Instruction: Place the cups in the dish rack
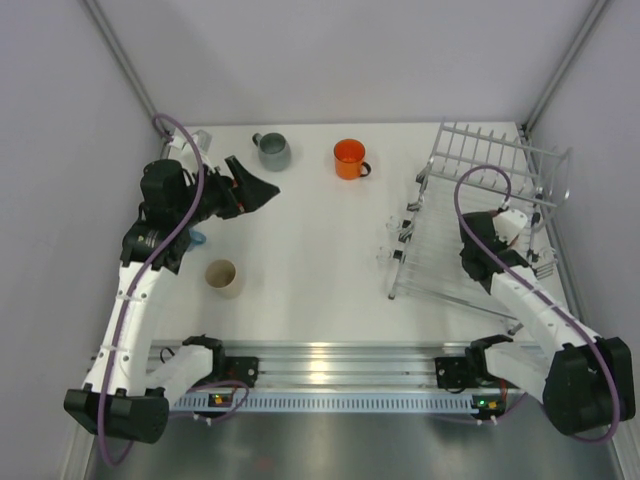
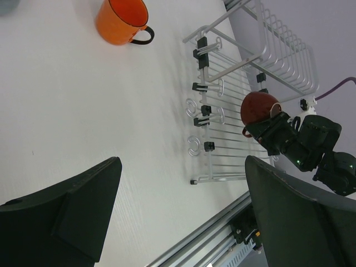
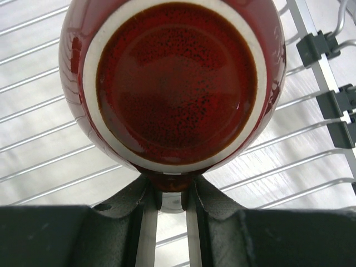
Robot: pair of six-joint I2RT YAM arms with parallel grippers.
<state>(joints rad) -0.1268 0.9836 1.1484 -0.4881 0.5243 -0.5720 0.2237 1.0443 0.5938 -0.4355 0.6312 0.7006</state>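
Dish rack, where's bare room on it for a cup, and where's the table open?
The dish rack base looks bare on its left half, beside the dark red cup. On the table, the middle is free between cream cup, orange cup and rack. Crowded on the left, around the left arm and grey cup.

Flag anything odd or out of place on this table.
Nothing spilled or broken. The red mug is upside down, gripped by the right gripper over the rack; the grey mug, orange mug and cream mug stand upright on the table.
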